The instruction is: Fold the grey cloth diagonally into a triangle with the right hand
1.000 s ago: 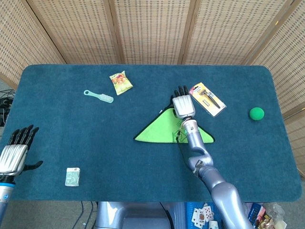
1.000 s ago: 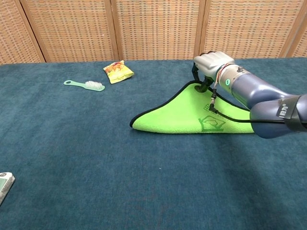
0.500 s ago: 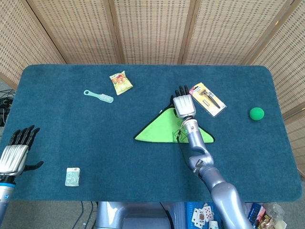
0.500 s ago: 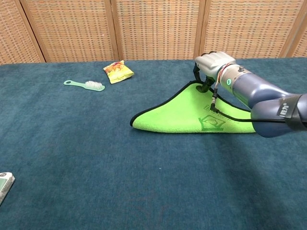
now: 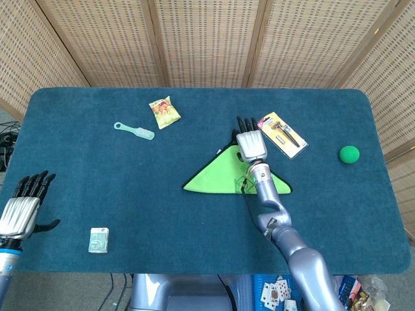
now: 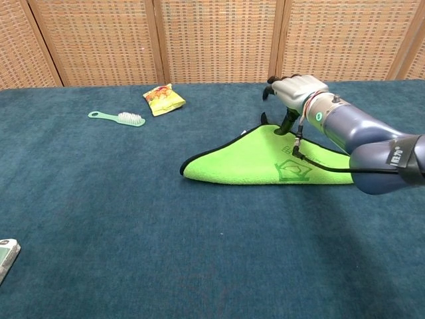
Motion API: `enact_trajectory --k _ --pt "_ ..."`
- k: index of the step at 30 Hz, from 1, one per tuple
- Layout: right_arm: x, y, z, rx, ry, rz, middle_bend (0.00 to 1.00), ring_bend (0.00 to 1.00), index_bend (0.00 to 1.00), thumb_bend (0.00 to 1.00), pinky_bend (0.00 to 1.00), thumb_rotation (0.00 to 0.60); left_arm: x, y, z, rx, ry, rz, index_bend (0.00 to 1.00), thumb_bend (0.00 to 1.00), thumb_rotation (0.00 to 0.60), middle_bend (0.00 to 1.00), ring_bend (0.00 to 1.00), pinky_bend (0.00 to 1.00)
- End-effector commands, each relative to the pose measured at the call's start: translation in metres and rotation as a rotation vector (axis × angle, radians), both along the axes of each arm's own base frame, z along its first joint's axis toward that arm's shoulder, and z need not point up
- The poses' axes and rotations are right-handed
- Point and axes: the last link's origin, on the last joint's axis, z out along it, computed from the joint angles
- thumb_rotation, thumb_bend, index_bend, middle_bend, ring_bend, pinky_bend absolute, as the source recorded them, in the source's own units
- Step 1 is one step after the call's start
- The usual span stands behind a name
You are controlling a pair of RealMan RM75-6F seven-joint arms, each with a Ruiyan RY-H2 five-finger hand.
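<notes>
Nearest me, L hand (image 5: 19, 210) hovers over the tabletop's left end, fingers apart, holding nothing. Mid-table the cloth (image 6: 259, 159) (green side up, dark trim) already lies as a triangle, long edge toward me, apex far. R hand (image 6: 292, 90) sits above that apex, fingers spread; thumb looks to touch the tip, can't tell if it's pinching. I'd say fold's done, release step. Next: lift R hand clear w/o dragging the corner.
</notes>
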Motion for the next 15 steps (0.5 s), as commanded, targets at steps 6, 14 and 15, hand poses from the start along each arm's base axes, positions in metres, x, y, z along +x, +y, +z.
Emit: enact_trajectory --k 6,14,15 --pt "0.001 -0.003 0.011 -0.043 -0.013 0.013 0.00 0.00 0.00 0.14 0.00 0.600 0.002 -0.001 0.000 -0.002 -0.003 -0.010 0.00 0.17 0.600 0.00 0.00 0.00" --pt "-0.013 0.008 0.024 -0.092 -0.023 0.063 0.00 0.00 0.00 0.14 0.00 0.600 0.003 -0.003 0.001 0.000 -0.008 -0.017 0.00 0.17 0.600 0.00 0.00 0.00" --pt "-0.017 0.011 0.027 -0.101 -0.023 0.074 0.00 0.00 0.00 0.15 0.00 0.600 0.003 -0.003 0.001 0.000 -0.008 -0.018 0.00 0.17 0.600 0.00 0.00 0.00"
